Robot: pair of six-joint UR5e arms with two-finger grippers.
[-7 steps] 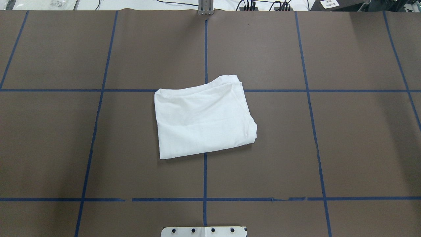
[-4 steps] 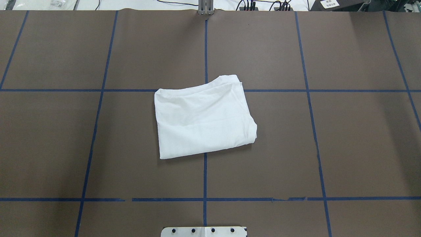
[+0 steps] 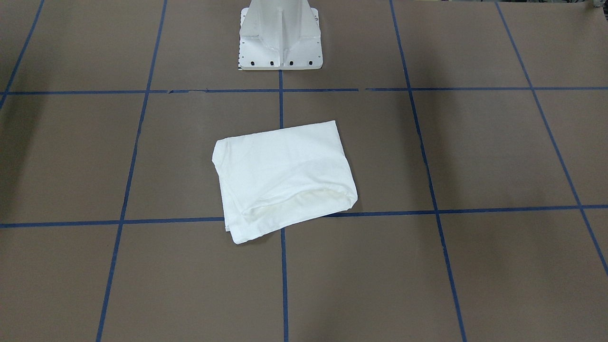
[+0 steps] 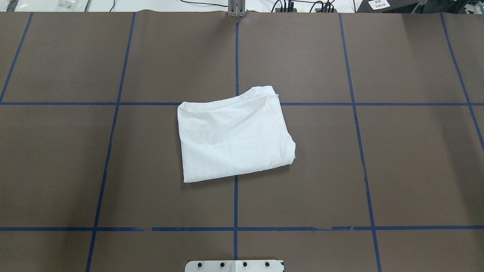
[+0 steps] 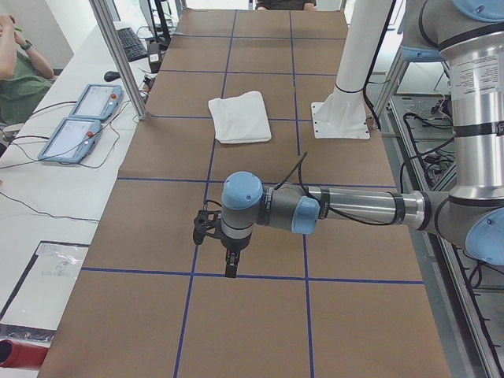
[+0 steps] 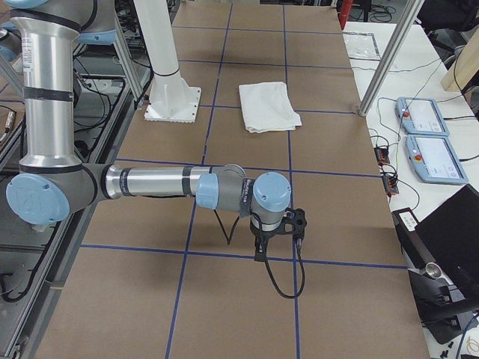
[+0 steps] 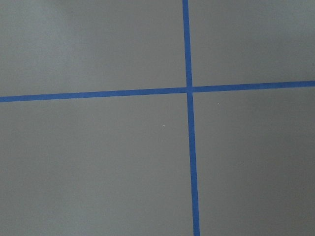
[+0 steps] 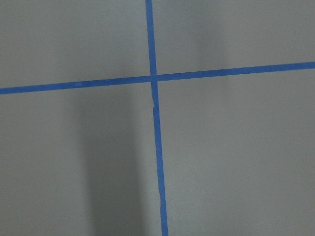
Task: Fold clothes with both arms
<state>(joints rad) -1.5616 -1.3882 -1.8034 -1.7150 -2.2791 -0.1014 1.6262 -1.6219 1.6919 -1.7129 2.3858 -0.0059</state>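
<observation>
The clothes (image 4: 234,138) are one white shirt folded into a compact rectangle, lying flat at the table's middle across a blue tape crossing. The same bundle (image 3: 285,178) shows an open layered edge on the operators' side in the front-facing view. No arm touches it. My left gripper (image 5: 228,266) hangs point-down over the table's left end, far from the clothes (image 5: 240,116). My right gripper (image 6: 260,250) hangs likewise over the right end, far from the clothes (image 6: 268,106). Whether either gripper is open or shut, I cannot tell. Both wrist views show only brown table and tape lines.
The white pedestal base (image 3: 280,38) stands at the robot's side of the table, just behind the shirt. Two control tablets (image 5: 87,118) lie on a side bench, also seen as tablets (image 6: 426,134). A seated person (image 5: 16,63) is at the bench's far end.
</observation>
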